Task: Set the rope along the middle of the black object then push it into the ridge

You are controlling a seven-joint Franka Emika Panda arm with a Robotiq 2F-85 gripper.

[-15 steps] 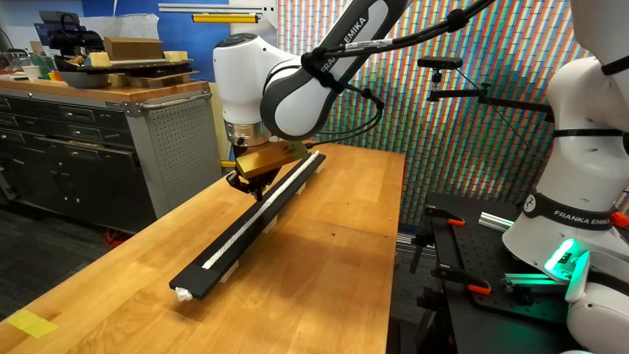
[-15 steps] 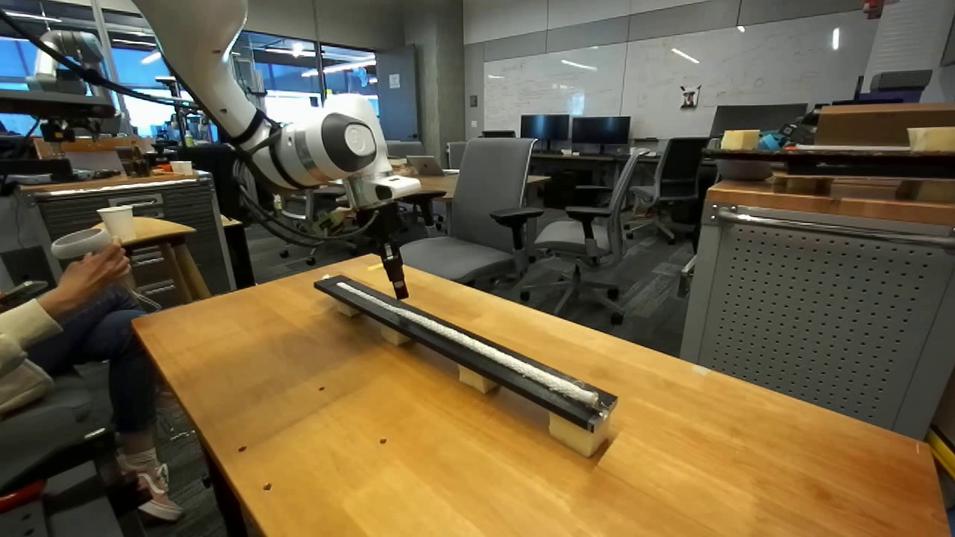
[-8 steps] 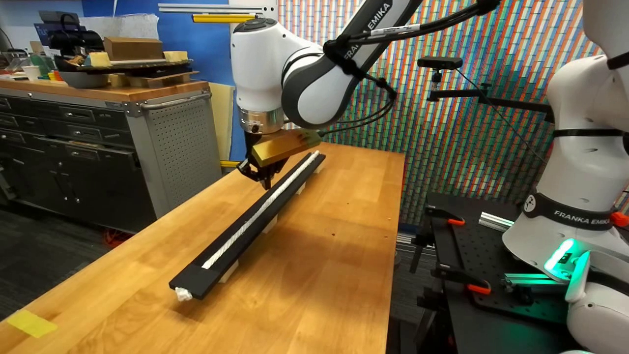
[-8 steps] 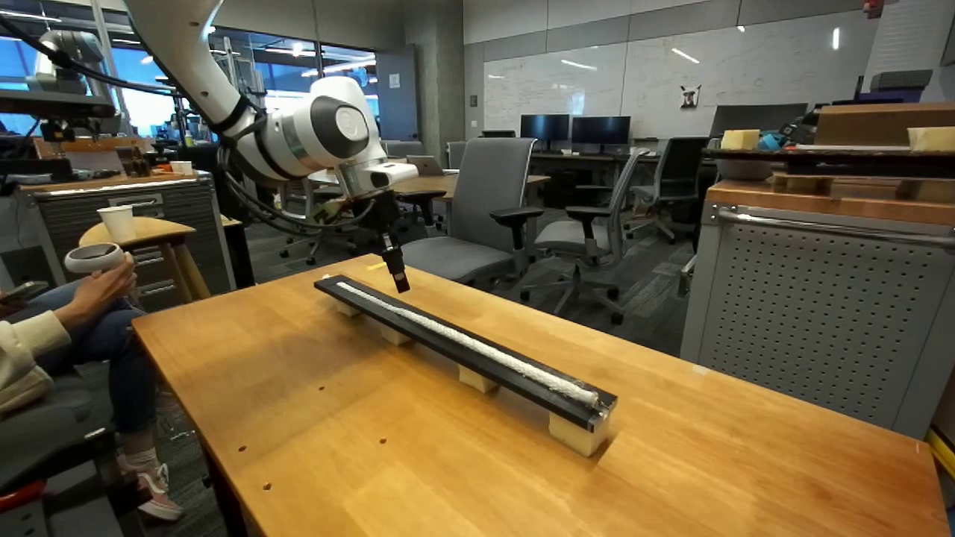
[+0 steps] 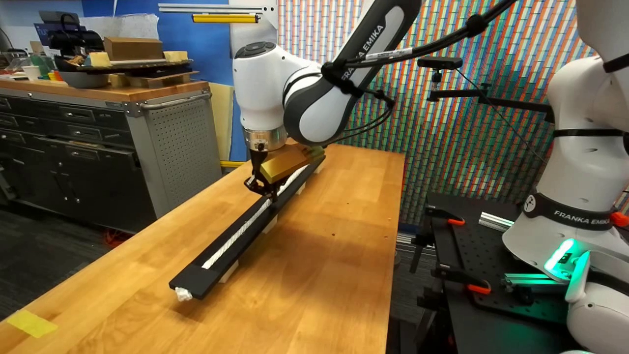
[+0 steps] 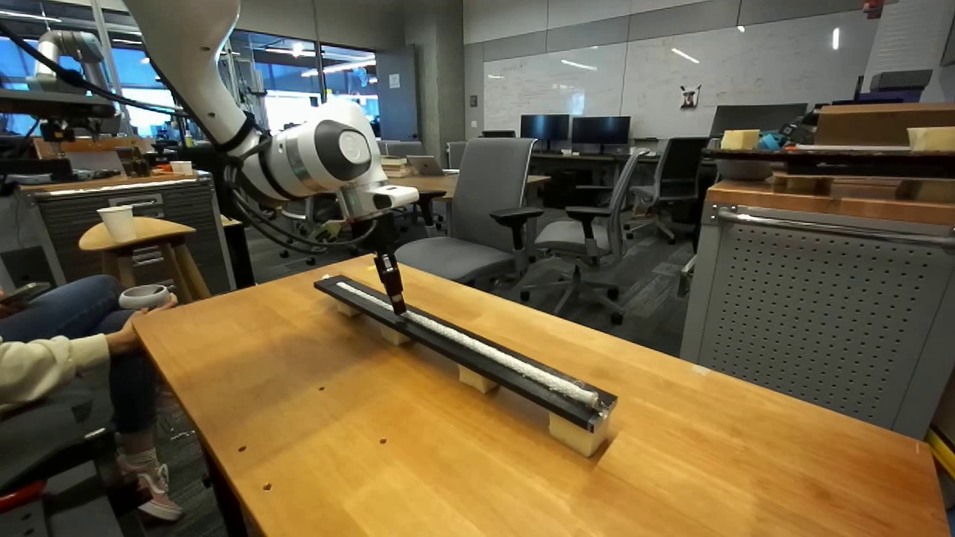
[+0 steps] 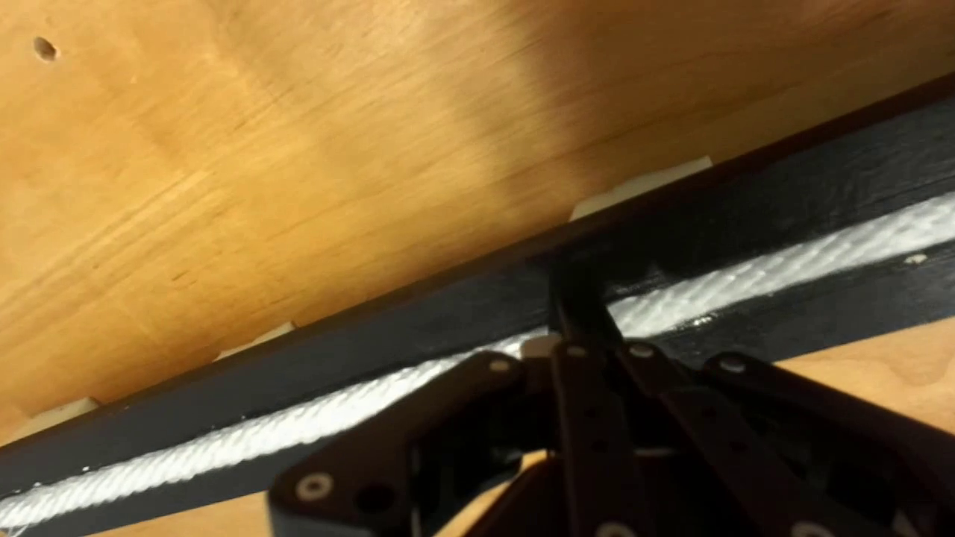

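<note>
Rope lay lengthwise along the middle of the black bar, which rested on blocks set on the table. Laying step judged done; pushing step judged in hand. Gripper pointed down at the bar partway along its length, jaws drawn together, no gap seen between the tips and no rope seen pinched. In the wrist view the tips covered a short stretch of rope; contact could not be confirmed. Groove hidden beneath the rope, so seating depth was unknown. Next move, as judged, called for pressing straight down, then lifting, shifting along and pressing again.
</note>
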